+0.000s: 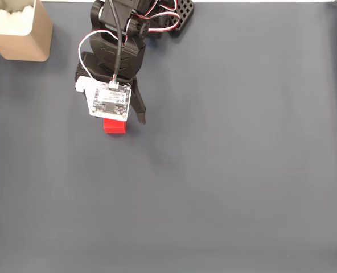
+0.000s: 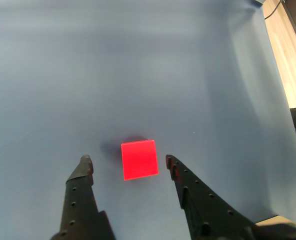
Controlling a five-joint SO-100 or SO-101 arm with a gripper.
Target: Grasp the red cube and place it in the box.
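Your gripper [image 2: 128, 162] hung with fingers spread wide, red cube [image 2: 139, 159] on the grey mat [image 2: 138, 75] between the tips, seemingly untouched, box [image 1: 20, 34] well apart at the fixed view's upper-left corner.

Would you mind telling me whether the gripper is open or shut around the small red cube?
Open. In the wrist view the gripper has its black fingers spread, with the small red cube between them and blue mat visible on both sides.
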